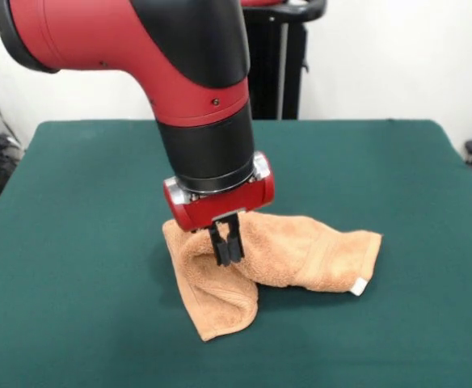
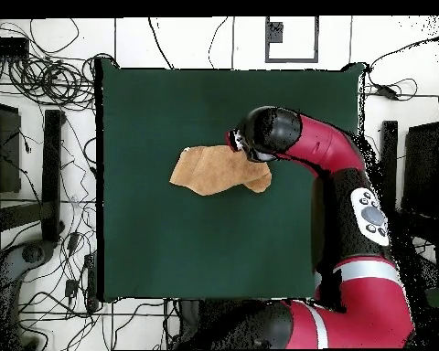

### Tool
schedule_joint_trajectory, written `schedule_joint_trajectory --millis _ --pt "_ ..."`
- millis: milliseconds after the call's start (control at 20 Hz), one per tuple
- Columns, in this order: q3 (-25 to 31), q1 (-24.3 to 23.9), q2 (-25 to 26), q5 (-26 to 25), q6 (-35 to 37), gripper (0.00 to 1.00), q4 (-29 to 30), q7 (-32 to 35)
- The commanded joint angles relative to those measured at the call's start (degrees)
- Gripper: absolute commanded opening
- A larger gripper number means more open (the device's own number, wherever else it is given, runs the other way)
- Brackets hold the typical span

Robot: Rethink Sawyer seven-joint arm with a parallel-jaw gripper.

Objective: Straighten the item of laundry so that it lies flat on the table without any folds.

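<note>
towel (image 1: 292, 255) folded, long axis across table (image 1: 74, 242) | hand (image 1: 227, 249) pinching its raised fold

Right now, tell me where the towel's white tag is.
In the front view the white tag sits at the towel's lower right corner, on the table, right of the gripper.

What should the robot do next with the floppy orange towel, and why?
Probably lift a little and pull the pinched part sideways, away from the rest. The gripper looks shut on the towel near the middle of a folded, bunched-up section, and one flap droops toward the camera on the green table. Pulling should open that fold so the towel can lie flatter.
</note>
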Motion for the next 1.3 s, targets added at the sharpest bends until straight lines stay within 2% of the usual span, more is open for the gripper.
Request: schedule_joint_trajectory --millis 50,150,350,650,850,1300 --pt "1.9 0.6 1.6 0.4 -5.9 0.0 6.2 10.9" --pt "2.2 0.2 2.3 0.1 -9.4 0.0 7.5 11.2" --pt "2.3 -0.7 1.4 -0.1 -11.6 0.0 11.5 11.0" --pt "3.8 -2.6 -5.5 -2.4 -18.2 0.0 26.0 9.2" --pt "4.3 -2.9 -8.9 -1.5 -21.8 0.0 32.9 11.9" --pt "5.9 -5.8 -15.6 1.6 -20.4 0.0 42.8 11.4"
